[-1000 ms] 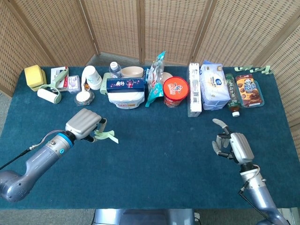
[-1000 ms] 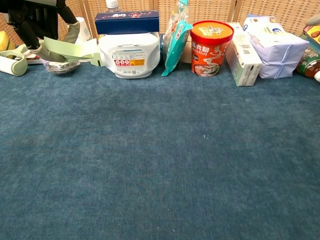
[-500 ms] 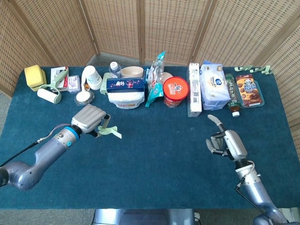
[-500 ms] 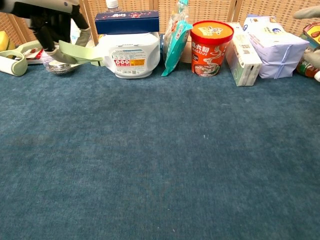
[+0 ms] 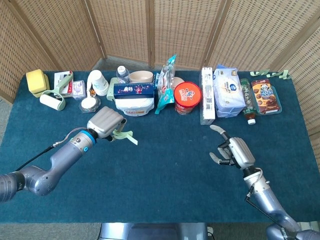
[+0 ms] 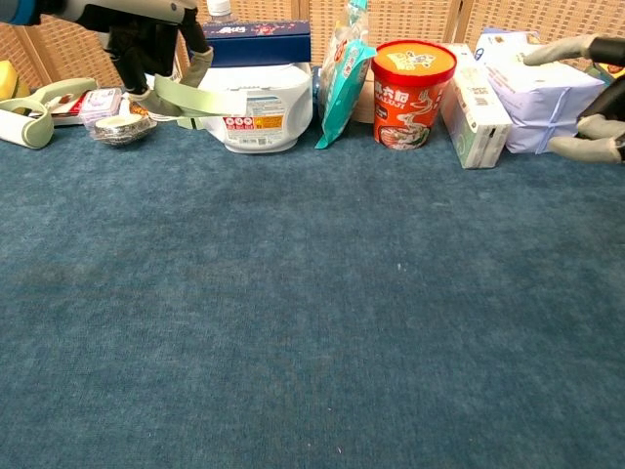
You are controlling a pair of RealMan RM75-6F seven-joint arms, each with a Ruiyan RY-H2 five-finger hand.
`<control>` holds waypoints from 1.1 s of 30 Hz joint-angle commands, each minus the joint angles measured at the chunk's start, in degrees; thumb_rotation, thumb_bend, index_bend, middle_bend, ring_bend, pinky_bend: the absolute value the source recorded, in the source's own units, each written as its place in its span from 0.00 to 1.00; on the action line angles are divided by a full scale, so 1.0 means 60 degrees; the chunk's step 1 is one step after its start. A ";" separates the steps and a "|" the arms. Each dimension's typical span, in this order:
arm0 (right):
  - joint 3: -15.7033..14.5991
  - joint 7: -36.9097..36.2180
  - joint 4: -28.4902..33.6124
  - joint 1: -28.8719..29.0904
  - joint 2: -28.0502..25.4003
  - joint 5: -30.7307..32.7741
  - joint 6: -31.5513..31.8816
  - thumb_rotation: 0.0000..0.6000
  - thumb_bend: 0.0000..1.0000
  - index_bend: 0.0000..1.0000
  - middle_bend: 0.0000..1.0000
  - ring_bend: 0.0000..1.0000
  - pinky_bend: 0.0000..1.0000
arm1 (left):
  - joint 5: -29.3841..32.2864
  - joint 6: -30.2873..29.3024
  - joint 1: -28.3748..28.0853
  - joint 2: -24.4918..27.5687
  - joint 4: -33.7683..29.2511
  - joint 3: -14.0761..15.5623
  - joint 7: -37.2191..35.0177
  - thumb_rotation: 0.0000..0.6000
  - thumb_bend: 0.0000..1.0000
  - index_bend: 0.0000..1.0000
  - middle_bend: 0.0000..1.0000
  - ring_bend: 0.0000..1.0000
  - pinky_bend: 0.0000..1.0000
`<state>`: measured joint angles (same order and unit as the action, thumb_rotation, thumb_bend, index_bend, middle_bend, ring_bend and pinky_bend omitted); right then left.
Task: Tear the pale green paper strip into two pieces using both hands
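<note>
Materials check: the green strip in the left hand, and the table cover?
Pale green strip: looks like thin matte paper; it curls and droops from the left hand without shine. Table cover: seemingly dark blue felt or short-pile fabric, with a fuzzy, mottled, non-reflective surface.

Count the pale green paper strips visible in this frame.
2. One pale green paper strip is held by the left robot hand above the table's left-center. A second strip lies at the far right edge behind the snacks. Others may be hidden behind the clutter.
</note>
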<state>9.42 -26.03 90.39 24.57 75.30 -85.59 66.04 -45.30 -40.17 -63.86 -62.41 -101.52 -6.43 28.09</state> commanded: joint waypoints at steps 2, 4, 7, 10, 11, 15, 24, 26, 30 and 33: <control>0.0005 0.0219 0.0015 0.0130 0.0097 0.0102 -0.0128 1.00 0.35 0.15 1.00 0.89 0.80 | 0.0295 -0.0110 -0.0281 -0.0163 0.0043 0.0039 0.0254 1.00 0.38 0.58 1.00 1.00 1.00; 0.0013 0.0272 0.0033 0.0160 0.0156 0.0148 -0.0140 1.00 0.35 0.24 1.00 0.90 0.81 | 0.0388 -0.0148 -0.0379 -0.0203 0.0043 0.0039 0.0335 1.00 0.38 0.58 1.00 1.00 1.00; 0.0056 0.0367 0.0060 0.0206 0.0317 0.0215 -0.0084 1.00 0.38 0.37 1.00 0.92 0.82 | 0.0573 -0.0205 -0.0568 -0.0280 0.0019 0.0048 0.0485 1.00 0.38 0.58 1.00 1.00 1.00; 0.0105 0.0524 0.0058 0.0258 0.0499 0.0290 -0.0027 1.00 0.39 0.41 1.00 0.93 0.83 | 0.0772 -0.0236 -0.0767 -0.0366 -0.0017 0.0070 0.0637 1.00 0.38 0.58 1.00 1.00 1.00; 0.0115 0.0552 0.0062 0.0273 0.0533 0.0301 -0.0019 1.00 0.39 0.41 1.00 0.93 0.83 | 0.0819 -0.0248 -0.0812 -0.0382 -0.0024 0.0082 0.0679 1.00 0.38 0.58 1.00 1.00 1.00; 0.0184 0.0606 0.0146 0.0376 0.0696 0.0275 0.0045 1.00 0.39 0.40 1.00 0.93 0.83 | 0.1046 -0.0333 -0.1039 -0.0495 -0.0052 0.0133 0.0884 1.00 0.38 0.58 1.00 1.00 1.00; 0.0274 0.0758 0.0301 0.0702 0.1079 0.0082 0.0077 1.00 0.39 0.35 1.00 0.93 0.83 | 0.1572 -0.0493 -0.1496 -0.0872 0.0011 0.0271 0.1240 1.00 0.38 0.58 1.00 1.00 1.00; 0.0284 0.0823 0.0333 0.0801 0.1179 0.0047 0.0032 1.00 0.39 0.35 1.00 0.93 0.83 | 0.1687 -0.0501 -0.1588 -0.0967 0.0046 0.0301 0.1293 1.00 0.38 0.58 1.00 1.00 1.00; 0.0277 0.0974 0.0414 0.1015 0.1379 -0.0070 -0.0078 1.00 0.39 0.35 1.00 0.93 0.83 | 0.1894 -0.0526 -0.1761 -0.1161 0.0140 0.0343 0.1377 1.00 0.38 0.58 1.00 1.00 1.00; 0.0248 0.1138 0.0406 0.1158 0.1511 -0.0173 -0.0138 1.00 0.39 0.35 1.00 0.93 0.83 | 0.2102 -0.0477 -0.1897 -0.1285 0.0221 0.0355 0.1380 1.00 0.38 0.58 1.00 1.00 1.00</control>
<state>11.00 -19.49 92.82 31.26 84.10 -86.39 65.38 -33.01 -43.15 -74.96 -69.87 -100.41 -4.35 36.34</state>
